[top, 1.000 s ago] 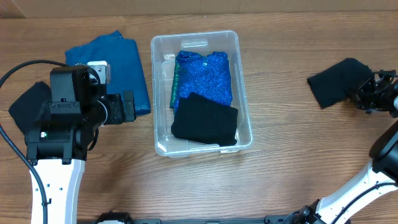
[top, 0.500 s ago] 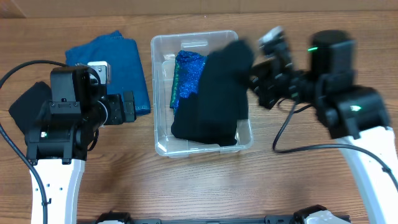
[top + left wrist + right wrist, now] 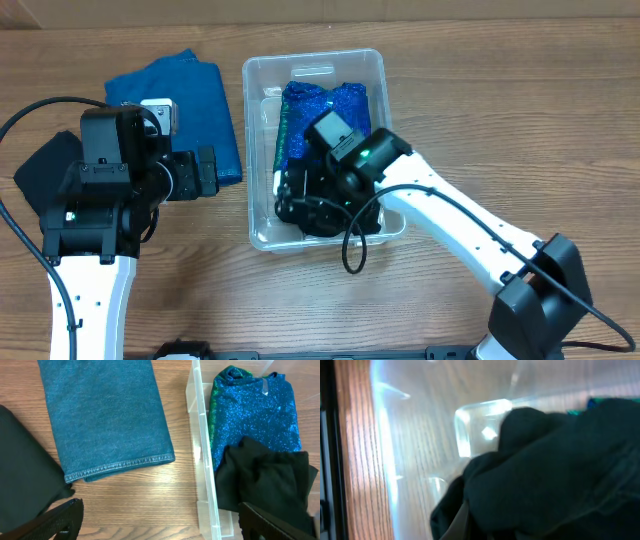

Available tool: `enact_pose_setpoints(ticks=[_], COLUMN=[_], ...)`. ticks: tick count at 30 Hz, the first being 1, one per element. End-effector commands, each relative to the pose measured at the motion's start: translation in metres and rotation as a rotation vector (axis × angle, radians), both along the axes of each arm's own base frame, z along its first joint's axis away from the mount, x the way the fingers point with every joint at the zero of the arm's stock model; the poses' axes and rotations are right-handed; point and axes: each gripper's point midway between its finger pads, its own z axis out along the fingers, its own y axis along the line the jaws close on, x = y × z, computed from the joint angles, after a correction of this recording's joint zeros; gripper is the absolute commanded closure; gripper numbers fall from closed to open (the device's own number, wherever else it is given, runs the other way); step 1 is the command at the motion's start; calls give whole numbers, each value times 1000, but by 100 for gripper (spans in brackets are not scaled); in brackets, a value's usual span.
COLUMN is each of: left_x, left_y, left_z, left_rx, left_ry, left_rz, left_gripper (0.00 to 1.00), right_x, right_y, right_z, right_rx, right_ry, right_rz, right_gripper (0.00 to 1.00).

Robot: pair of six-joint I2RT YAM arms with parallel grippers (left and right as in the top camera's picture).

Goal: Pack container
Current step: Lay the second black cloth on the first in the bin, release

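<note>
Right gripper [image 3: 303, 192]: down inside the clear rectangular plastic container [image 3: 251, 150], at its near end, close to the left wall. My right arm reaches in over the near right corner. A crumpled black cloth [image 3: 366, 218] lies right under the gripper. The right wrist camera is filled by this black cloth [image 3: 545, 470], with the container's clear wall [image 3: 480, 425] and a rounded corner just behind it. My fingertips show there at the bottom centre, closed against the cloth.

Left gripper [image 3: 205, 170]: above the wooden table [image 3: 500, 100], just left of the container, aimed toward its left wall. Fingers spread wide, nothing between them [image 3: 165, 522].

The container sits mid-table, long axis running away from me, between my two arms. From the left wrist its wall [image 3: 202, 460] stands just right of centre.

Contents: a sparkly blue cloth with a green edge [image 3: 325, 112] fills the far half; the black cloth [image 3: 270, 480] overlaps its near end.

Outside: a folded blue denim-like cloth [image 3: 190, 100] lies flat beside the container's left wall, apart from it [image 3: 105, 415]. A second black cloth [image 3: 40, 170] lies further left, partly under my left arm [image 3: 25, 480].
</note>
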Motion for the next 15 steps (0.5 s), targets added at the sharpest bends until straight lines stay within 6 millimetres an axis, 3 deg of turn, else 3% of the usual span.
enact_pose_setpoints(ticks=[1, 8, 11, 12, 13, 14, 15], left_x=[1, -1, -1, -1, -1, -1, -1], left_y=[0, 0, 0, 0, 0, 0, 0], left_z=[9, 7, 7, 7, 7, 7, 7], left_rx=[9, 9, 9, 9, 9, 9, 9], left_ry=[-19, -10, -9, -9, -9, -9, -9], left_rz=[-13, -13, -13, -13, -13, -13, -13], left_gripper=[0, 0, 0, 0, 0, 0, 0], right_x=[-16, -18, -2, 12, 41, 85, 116], right_y=[13, 10, -1, -7, -13, -24, -38], right_z=[5, 4, 3, 2, 2, 9, 17], right_rx=[33, 31, 10, -13, -51, -80, -84], right_ry=[-47, -66, -82, -116, -192, -295, -364], right_rz=[180, 246, 194, 146, 10, -261, -481], right_gripper=[96, 96, 92, 0, 0, 0, 0])
